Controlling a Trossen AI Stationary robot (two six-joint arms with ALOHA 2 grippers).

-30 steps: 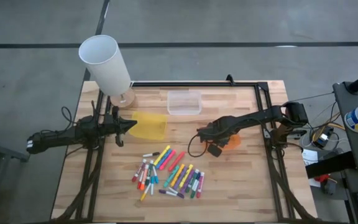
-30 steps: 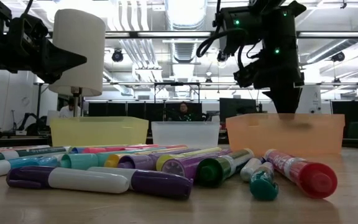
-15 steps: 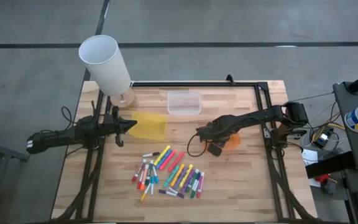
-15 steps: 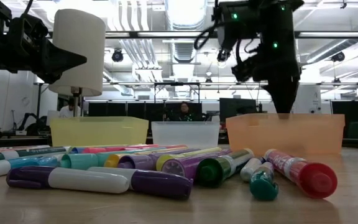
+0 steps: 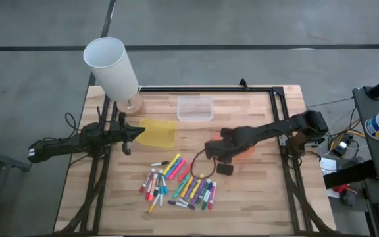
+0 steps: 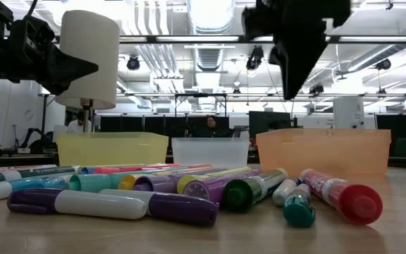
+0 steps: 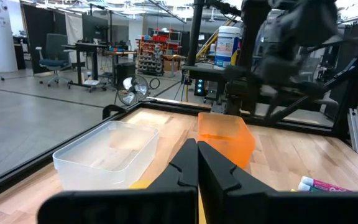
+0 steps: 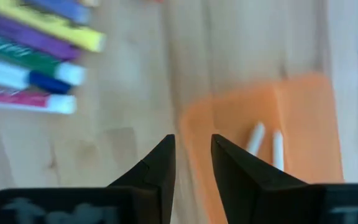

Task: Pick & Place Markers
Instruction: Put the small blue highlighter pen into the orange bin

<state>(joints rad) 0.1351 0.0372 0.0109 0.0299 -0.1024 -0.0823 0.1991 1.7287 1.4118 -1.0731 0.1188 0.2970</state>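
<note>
Several coloured markers [image 5: 179, 184] lie in a loose pile on the wooden table near its front; the low view shows them [image 6: 189, 190] close up. My right gripper [image 8: 192, 149] hangs open, pointing down, above the left rim of the orange tray [image 5: 247, 153], between the tray and the pile, with nothing between its fingers. Two pale markers [image 8: 257, 138] lie inside the orange tray [image 8: 303, 118]. My left gripper [image 7: 197, 158] is shut and level at the table's left, by the yellow tray [image 5: 160, 133].
A clear tray [image 5: 195, 108] sits at the back middle of the table. A white cylinder on a stand [image 5: 112, 66] rises at the back left corner. A black frame runs along the table's back and side edges. Bare wood lies in front of the orange tray.
My right gripper has risen out of the orange tray and moved toward the table's left and near edge, toward the marker pile, rolling about its own axis as it went. The left arm has kept still, and the markers have not moved.
</note>
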